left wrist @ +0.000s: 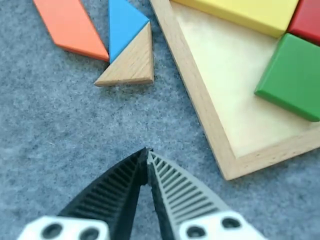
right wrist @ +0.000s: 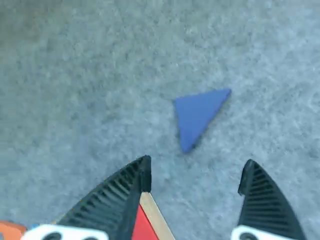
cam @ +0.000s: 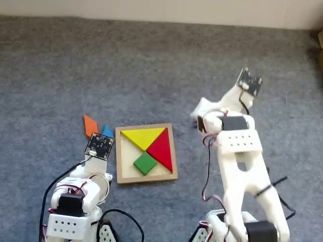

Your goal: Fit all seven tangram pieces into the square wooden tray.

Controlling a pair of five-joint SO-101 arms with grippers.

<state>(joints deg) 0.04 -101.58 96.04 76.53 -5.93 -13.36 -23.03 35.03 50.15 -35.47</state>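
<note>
Tray (cam: 119, 156) at frame centre holds yellow triangle (cam: 144, 137), red triangle (cam: 161, 148), green square (cam: 145, 163); four remain. Just left lie orange parallelogram (cam: 91, 125), light-blue triangle (cam: 107, 132), wooden triangle (left wrist: 130, 65). Nearby, left gripper (left wrist: 148, 155) pressed together; right gripper (right wrist: 196, 161) spread over dark-blue triangle (right wrist: 199, 116), probably right of tray.

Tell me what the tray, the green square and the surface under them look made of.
Tray: bare pale wood, grain visible, matte. Green square: likely wood too, painted smooth green, slight sheen. Surface: grey carpet-like fabric, fuzzy fibres.
</note>
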